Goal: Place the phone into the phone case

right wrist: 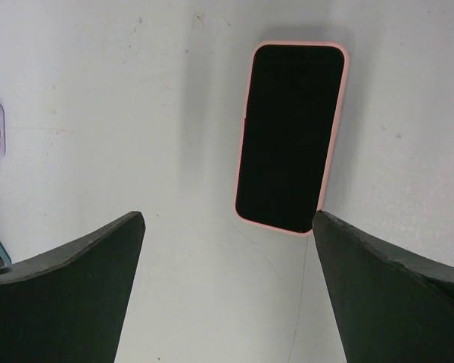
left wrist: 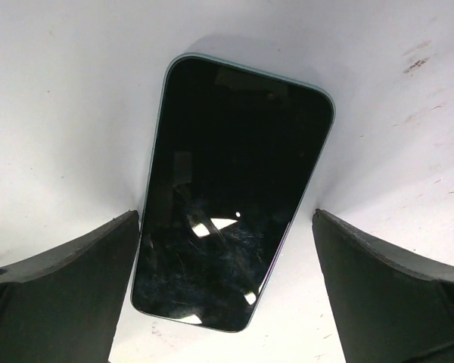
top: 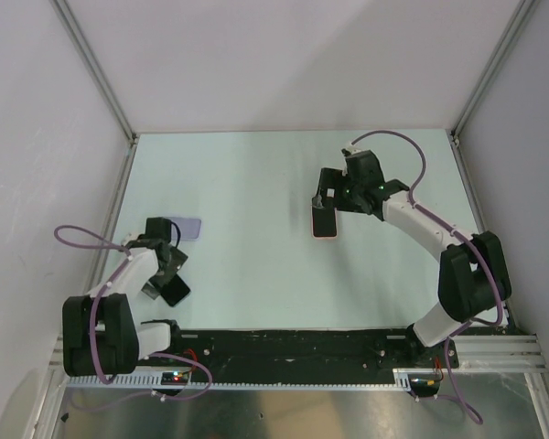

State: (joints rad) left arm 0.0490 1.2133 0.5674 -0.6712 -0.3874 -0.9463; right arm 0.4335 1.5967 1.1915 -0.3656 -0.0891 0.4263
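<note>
Near the worktop's (top: 256,183) left edge, toward the near corner, the left gripper (left wrist: 225,223) hangs low over the phone (left wrist: 234,189). Its jaws are wide apart and hold nothing. The phone lies flat, dark screen up, with a teal rim. Its lower half sits between the two fingers, skewed to them.

The step in hand looks to be the pickup. The left finger is almost at the phone's long edge and the other stands well apart. So the wrist should shift toward the left finger's side and turn until the pads face the long edges squarely. The fingertips should then go right down to the worktop before closing. The body is thin and glossy, so a high or crooked pinch may skate off or spin it.

The lavender phone case (top: 188,227) lies just beyond, farther from the near edge, one end tucked under the arm. The top view is too small to tell whether its hollow faces up. That is worth settling before carrying the phone over.

Right of centre, well apart, lies what appears to be a second phone already in a pink case (right wrist: 291,136). The right gripper (right wrist: 228,219) hovers over its far end, jaws equally wide and empty. Nothing lies between the phone and the lavender case, so only the left arm's own cable and wrist crowd that short path.
</note>
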